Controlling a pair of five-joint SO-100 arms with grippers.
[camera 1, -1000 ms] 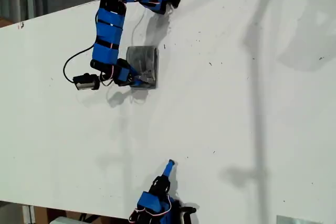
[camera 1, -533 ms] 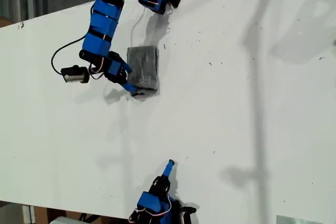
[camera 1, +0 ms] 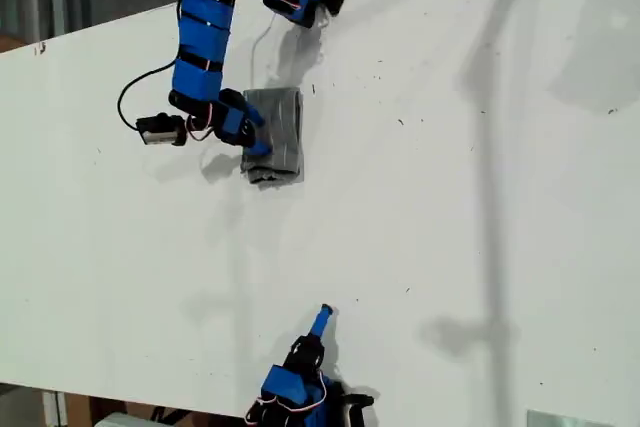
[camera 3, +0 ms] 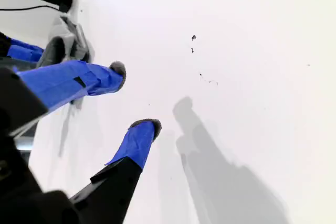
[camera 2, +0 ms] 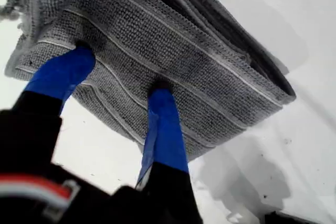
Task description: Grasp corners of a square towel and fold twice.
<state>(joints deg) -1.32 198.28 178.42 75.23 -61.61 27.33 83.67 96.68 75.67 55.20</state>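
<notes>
My first tool (camera 2: 118,77) sits w/ both blue fingers (camera 2: 165,124) spread apart, tips pressed on the folded towel (camera 2: 173,51), clenching nothing. Towel is right under and ahead of the tool: grey, pale stripes, several layers stacked at its far edge. In the exterior view it's a small folded pad (camera 1: 275,134) on the white tabletop (camera 1: 450,197) by that tool (camera 1: 252,139). No labels or writing readable on cloth. My second tool (camera 3: 137,98) hangs released over bare tabletop, well apart from the towel (camera 3: 71,40); grey bits on its fingertips (camera 3: 149,125), maybe padding.
</notes>
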